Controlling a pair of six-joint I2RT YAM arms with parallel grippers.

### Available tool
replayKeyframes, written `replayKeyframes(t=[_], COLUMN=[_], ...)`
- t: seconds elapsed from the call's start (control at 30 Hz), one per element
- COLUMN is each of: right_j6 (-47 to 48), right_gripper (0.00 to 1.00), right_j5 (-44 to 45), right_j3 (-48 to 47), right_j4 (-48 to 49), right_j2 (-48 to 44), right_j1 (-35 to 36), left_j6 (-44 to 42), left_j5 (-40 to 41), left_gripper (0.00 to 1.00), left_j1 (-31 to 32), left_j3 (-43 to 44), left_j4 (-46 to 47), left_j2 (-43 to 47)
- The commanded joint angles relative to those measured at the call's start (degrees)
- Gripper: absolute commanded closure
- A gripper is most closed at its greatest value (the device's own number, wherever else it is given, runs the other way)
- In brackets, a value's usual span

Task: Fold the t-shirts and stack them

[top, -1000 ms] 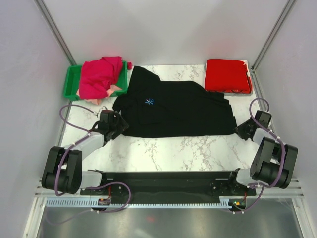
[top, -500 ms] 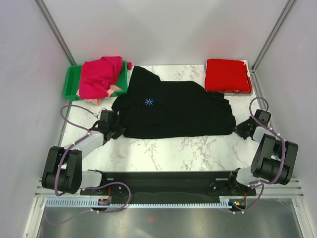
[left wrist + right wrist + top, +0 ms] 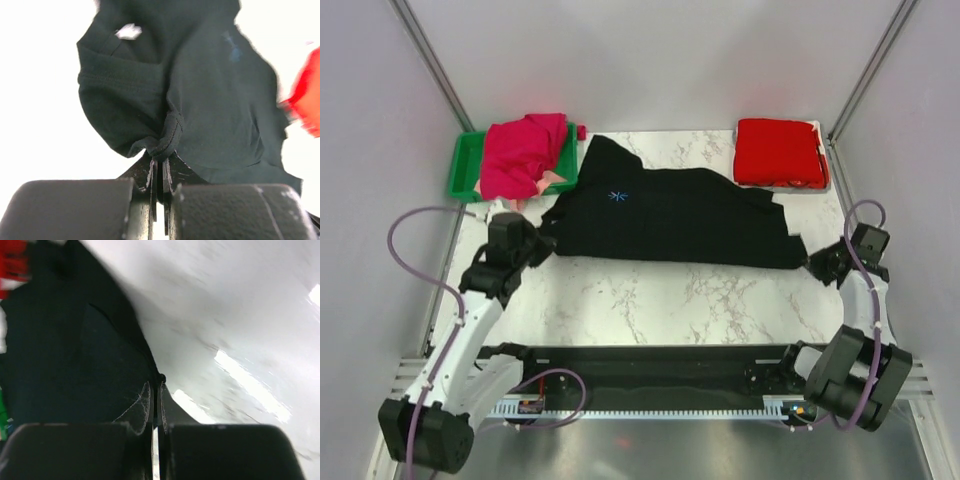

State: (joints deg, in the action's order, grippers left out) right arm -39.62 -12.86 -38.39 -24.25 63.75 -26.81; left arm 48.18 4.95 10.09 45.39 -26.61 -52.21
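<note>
Across the middle of the worktop (image 3: 650, 300): black t-shirt (image 3: 670, 215), spread out with its near edge held up off the table, its long axis running left to right, with a small light-blue logo (image 3: 616, 197) toward the left end.

- Near-left corner: bunched and clamped in the left pincer (image 3: 535, 240). The wrist view shows a rolled hem caught between closed tips.
- Near-right corner: nipped in the right pincer (image 3: 815, 262), jaws together on a thin edge of cloth.
- Bearing: the whole shirt lies on the far side of both pincers, one at each end of its near hem, so neither arm is nearer. A fold of the near edge toward the far edge looks likely, and would need both corners lifted level.

Far right: red t-shirt (image 3: 778, 152), folded square, just beyond the black one's corner.

Far left: green bin (image 3: 463, 168), holding a heaped magenta t-shirt (image 3: 520, 150). A peach t-shirt (image 3: 552, 181) shows beneath it at the near-right rim.
</note>
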Motion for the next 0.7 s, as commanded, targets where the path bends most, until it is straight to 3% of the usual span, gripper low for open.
replayKeyframes(t=[0.0,0.27,0.6,0.67], right_j6=[2.25,3.93,1.21,0.95], right_gripper=[1.00,1.00,1.00,0.82], right_j5=[-2.15,1.17,3.63,3.20], right_j3=[6.48,9.65,9.83,9.30], right_j4=[-6.94,-12.39,-20.66,-22.06], right_j2=[2.17,-5.47,-13.46,-13.74], right_j1=[-7.26,-8.88,-9.23,-9.23], left_j6=[6.03,13.51,19.22,18.88], left_j5=[1.38,1.38,-0.20,-1.17], left_gripper=[0.98,0.96,0.89,0.77], left_j1=[-0.51,-0.51,-0.42,-0.42], left_j3=[-10.21,-16.73,-14.89,-14.02], left_j4=[-10.64,-18.73,-29.11,-30.77], left_j2=[7.62,19.50,29.17,31.54])
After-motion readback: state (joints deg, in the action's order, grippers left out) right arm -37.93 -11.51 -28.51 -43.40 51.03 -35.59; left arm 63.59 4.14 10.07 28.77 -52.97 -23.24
